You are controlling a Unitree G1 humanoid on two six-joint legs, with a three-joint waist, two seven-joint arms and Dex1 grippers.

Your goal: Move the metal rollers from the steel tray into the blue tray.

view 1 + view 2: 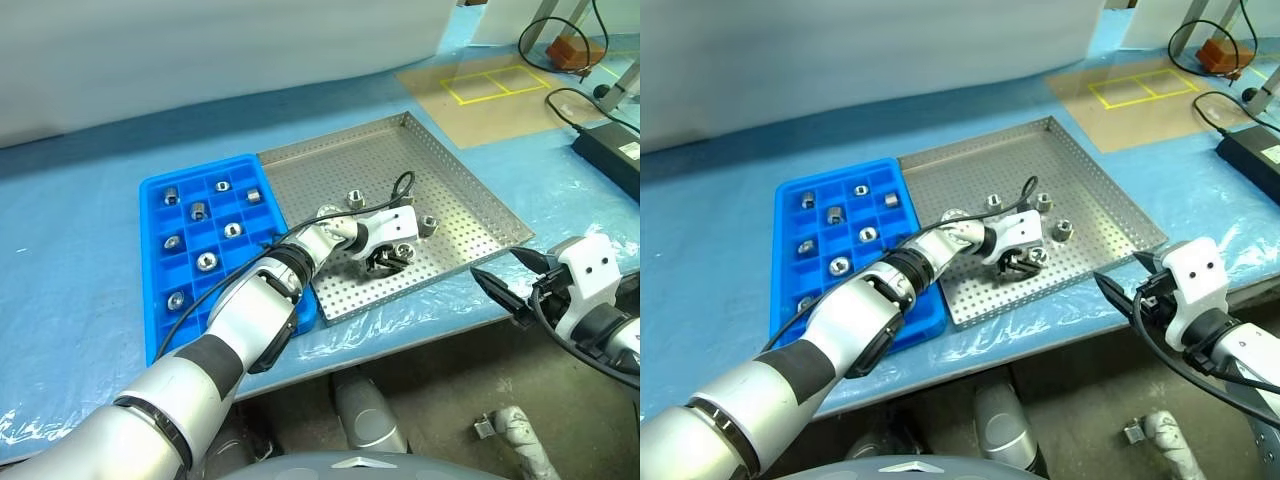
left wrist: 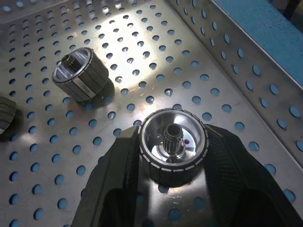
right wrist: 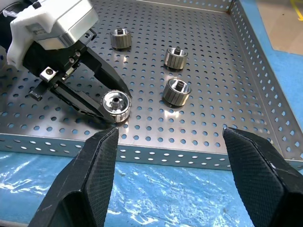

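One roller [image 2: 173,144] is held tilted between the left gripper's [image 1: 388,258] jaws, which are closed on its ribbed sides; it is just above the perforated floor of the steel tray [image 1: 470,195], near the tray's 6 o'clock rim. Three more metal rollers lie free on that floor: one [image 3: 176,91] just beside the held one at about 2 o'clock in the head views, one [image 3: 175,57] beyond it toward 12 o'clock, and one [image 3: 120,38] farther off at about 10 o'clock. Touching the steel tray's 9 o'clock side is the blue tray [image 1: 152,260], with eight rollers set singly in its square compartments, for instance one [image 1: 206,261] near its middle. Both trays sit on the table [image 1: 70,210], which is covered in blue sheeting. The right gripper [image 1: 509,279] hangs off the table's near edge at the steel tray's 4 o'clock corner, its jaws spread wide apart with nothing between them and touching nothing, its fingers [image 3: 258,163] pointing toward the tray.
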